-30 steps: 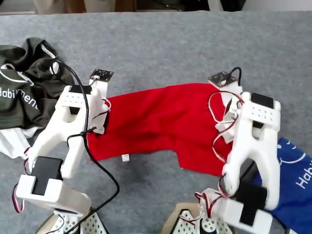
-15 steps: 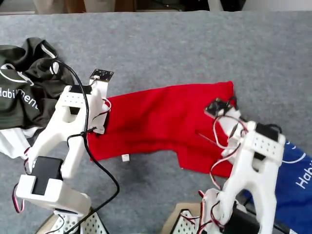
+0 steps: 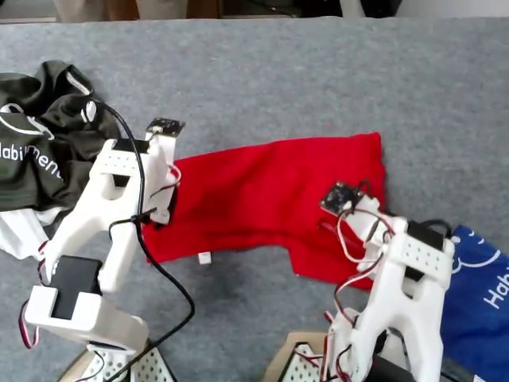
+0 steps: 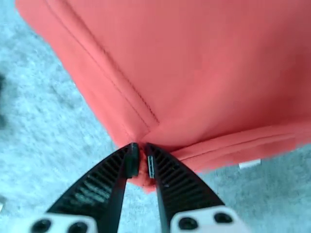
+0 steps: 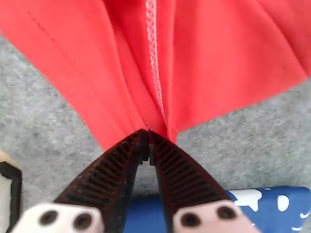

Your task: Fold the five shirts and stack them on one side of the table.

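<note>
High view — grey table (image 3: 318, 72) stretches beyond red shirt (image 3: 262, 199); left tool (image 4: 140, 156), right tool (image 5: 147, 141) clamped on its edges.

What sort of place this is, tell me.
Probably a robotics test bench: a table, a left arm and right arm mounted at its edge, and a red shirt, green shirt and blue shirt on it.

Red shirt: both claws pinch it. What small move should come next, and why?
Probably open both grippers and let go of the cloth. The left gripper is shut on an end of the red shirt, the right gripper on its near edge, and the cloth lies spread on the table; letting go frees the grippers for a new hold.
</note>
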